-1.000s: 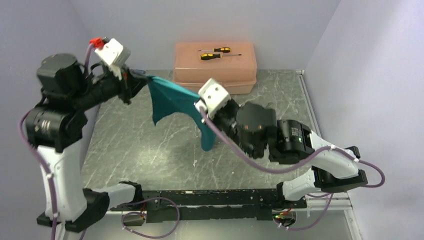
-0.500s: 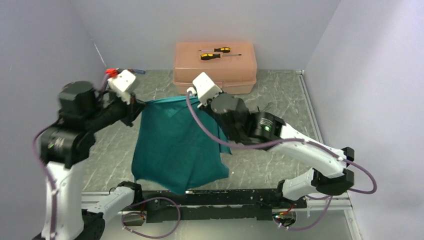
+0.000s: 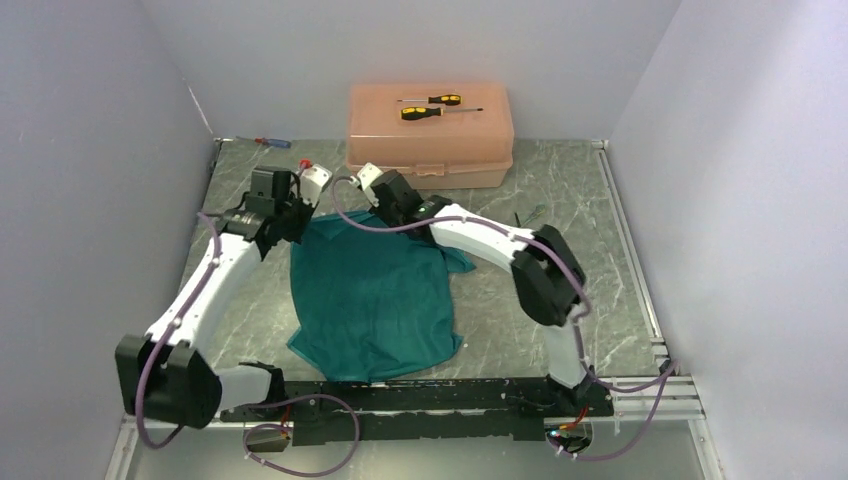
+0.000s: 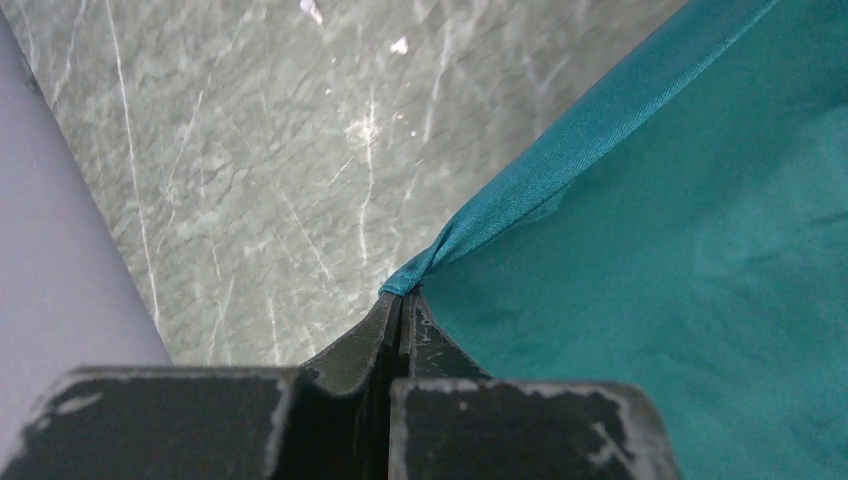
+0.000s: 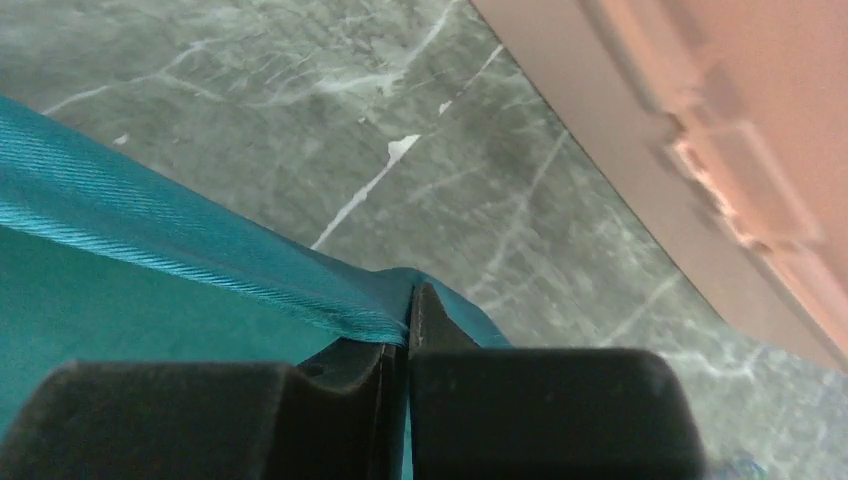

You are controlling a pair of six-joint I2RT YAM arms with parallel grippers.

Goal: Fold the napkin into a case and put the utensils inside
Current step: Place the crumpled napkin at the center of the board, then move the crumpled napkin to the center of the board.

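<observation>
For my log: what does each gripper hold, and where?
Both pinch the napkin: left gripper one far corner, right gripper the far edge, partway along.

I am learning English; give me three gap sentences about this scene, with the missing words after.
The left claw and the right claw each pinch the far ___ of the thin teal cloth napkin.
___ yellow-and-black screwdrivers lie on the peach plastic box.
The small red-and-blue screwdriver lies on the grey marbled table, at its far ___ corner.
Missing words: edge, two, left.
</observation>
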